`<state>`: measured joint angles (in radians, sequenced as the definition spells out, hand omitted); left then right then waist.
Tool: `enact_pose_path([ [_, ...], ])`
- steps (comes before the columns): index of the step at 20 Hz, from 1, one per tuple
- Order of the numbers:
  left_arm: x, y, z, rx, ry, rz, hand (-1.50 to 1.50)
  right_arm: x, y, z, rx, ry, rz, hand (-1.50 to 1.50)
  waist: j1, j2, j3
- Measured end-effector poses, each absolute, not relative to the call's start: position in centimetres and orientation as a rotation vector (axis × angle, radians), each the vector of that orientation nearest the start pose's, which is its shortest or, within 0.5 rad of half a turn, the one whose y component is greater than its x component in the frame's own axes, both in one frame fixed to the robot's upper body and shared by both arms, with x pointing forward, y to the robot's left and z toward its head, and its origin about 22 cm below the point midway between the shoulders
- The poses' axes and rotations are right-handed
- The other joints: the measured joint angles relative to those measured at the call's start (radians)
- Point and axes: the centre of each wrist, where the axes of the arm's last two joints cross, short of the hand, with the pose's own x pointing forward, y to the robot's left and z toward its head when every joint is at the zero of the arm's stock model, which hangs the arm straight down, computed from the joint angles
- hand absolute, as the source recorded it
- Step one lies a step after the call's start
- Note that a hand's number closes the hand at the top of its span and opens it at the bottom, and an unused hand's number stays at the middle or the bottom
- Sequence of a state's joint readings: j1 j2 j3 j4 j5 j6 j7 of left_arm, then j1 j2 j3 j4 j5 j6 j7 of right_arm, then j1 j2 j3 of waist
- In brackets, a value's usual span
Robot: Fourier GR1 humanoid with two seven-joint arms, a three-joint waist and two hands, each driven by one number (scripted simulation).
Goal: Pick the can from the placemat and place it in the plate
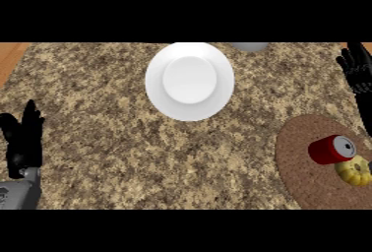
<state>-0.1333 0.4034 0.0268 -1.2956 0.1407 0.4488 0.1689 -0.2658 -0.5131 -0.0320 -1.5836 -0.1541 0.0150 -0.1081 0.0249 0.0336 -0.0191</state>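
One red can point(330, 148) stands upright on the brown placemat point(309, 172), well below the open, empty right hand point(357, 66) (fingers straight); speckled stone worktop point(109, 123).

Single head view; steep downward look onto counter point(109, 123); left forearm entering bottom-left corner

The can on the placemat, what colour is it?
The can is red with a silver-grey end, standing on the brown placemat. The head view shows it best.
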Motion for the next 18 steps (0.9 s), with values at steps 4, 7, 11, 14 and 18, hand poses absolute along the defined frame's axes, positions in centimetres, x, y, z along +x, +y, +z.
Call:
enact_pose_path([
  [4, 27.1, 32.1, -0.1, 0.492, -1.354, 0.124, 0.0, 30.9, -31.1, 10.8, -0.228, -1.83, 0.182, 1.5, -0.007, -0.018, 0.011],
  [7, 27.2, 30.6, 0.3, 0.394, -1.444, 0.012, 0.0, 31.2, -32.2, 9.8, -0.347, -1.706, 0.12, 1.5, -0.011, -0.018, 0.006],
  [11, 26.9, 29.3, 0.1, 0.273, -1.486, -0.077, 0.0, 30.9, -32.9, 7.5, -0.648, -1.656, -0.078, -1.5, -0.018, -0.023, 0.012],
  [14, 26.1, 29.1, -0.8, 0.215, -1.503, -0.112, 0.0, 30.4, -30.4, 4.1, -0.76, -1.666, -0.172, -1.5, -0.016, -0.027, 0.016],
  [18, 25.3, 29.8, -1.2, 0.173, -1.509, -0.129, 0.0, 28.5, -27.6, 1.2, -0.878, -1.679, -0.183, -1.5, -0.022, -0.032, 0.017],
])
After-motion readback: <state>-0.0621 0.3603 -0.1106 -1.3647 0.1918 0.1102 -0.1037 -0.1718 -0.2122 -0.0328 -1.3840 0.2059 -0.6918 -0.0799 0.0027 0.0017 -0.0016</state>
